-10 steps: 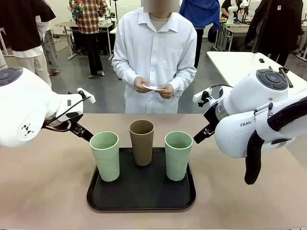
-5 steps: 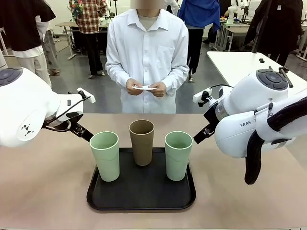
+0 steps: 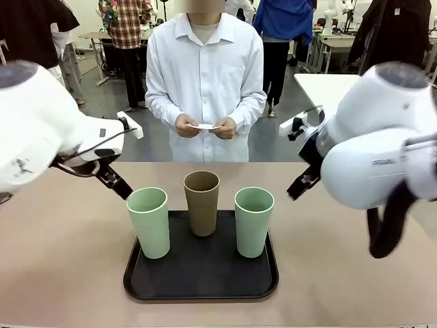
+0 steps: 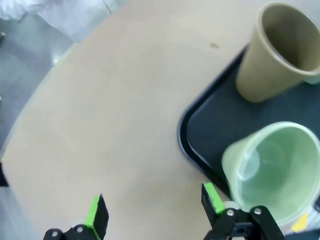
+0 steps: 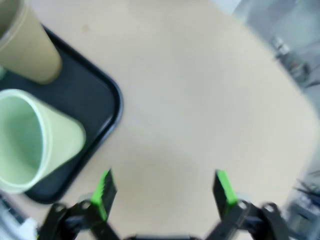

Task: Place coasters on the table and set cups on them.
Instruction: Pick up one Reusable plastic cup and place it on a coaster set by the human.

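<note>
A smooth grey floor runs far back into a large open room. At the right stands a white rectangular table with a plain flat top. Farther back at the left is a light table with thin metal legs, and at the far right stand some grey desks. The light is even and soft, and the shadows on the floor are faint. In the left wrist view the same floor shows as a blurred grey area in the upper left corner.

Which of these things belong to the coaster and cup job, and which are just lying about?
Job: left pale mint green tumbler, right pale mint green tumbler, tan brown tumbler, white paper coasters in the person's hands, beige-pink tabletop.
Lying about: black rectangular tray, white rectangular table behind.
</note>
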Available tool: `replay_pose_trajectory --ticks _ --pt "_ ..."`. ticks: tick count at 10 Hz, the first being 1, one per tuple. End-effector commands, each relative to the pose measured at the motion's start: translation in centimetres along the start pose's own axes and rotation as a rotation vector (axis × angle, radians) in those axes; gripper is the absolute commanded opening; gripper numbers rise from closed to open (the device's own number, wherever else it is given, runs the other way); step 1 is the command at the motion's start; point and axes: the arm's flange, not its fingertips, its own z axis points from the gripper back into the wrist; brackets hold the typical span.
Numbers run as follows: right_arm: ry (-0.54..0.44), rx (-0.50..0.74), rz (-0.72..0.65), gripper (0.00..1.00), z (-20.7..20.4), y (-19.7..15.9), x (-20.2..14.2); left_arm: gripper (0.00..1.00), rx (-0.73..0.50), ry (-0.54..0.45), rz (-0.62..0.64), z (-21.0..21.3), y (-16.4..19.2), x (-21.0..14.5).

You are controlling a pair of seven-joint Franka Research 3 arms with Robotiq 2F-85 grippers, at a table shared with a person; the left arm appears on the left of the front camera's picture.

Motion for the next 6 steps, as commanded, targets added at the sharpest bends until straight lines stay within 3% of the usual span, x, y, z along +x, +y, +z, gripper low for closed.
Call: replay_pose_trajectory --ticks 1,2,5,6 --pt "0.105 -0.087 0.009 1.00 6.5 2.4 -4.3 1.00 0.086 0.119 0.007 5.4 -1.8 -1.6" --pt "0.135 -0.116 -0.020 1.00 8.5 3.0 -6.5 1.00 0.140 0.153 0.054 6.7 -1.8 -3.5" --pt "0.165 0.001 -0.051 1.00 9.5 6.0 -11.9 1.00 -0.028 0.173 0.106 8.2 -4.6 -5.4" --pt "0.161 0.014 -0.023 1.00 8.7 6.2 -13.0 1.00 -0.107 0.104 0.131 8.6 -4.8 -6.8"
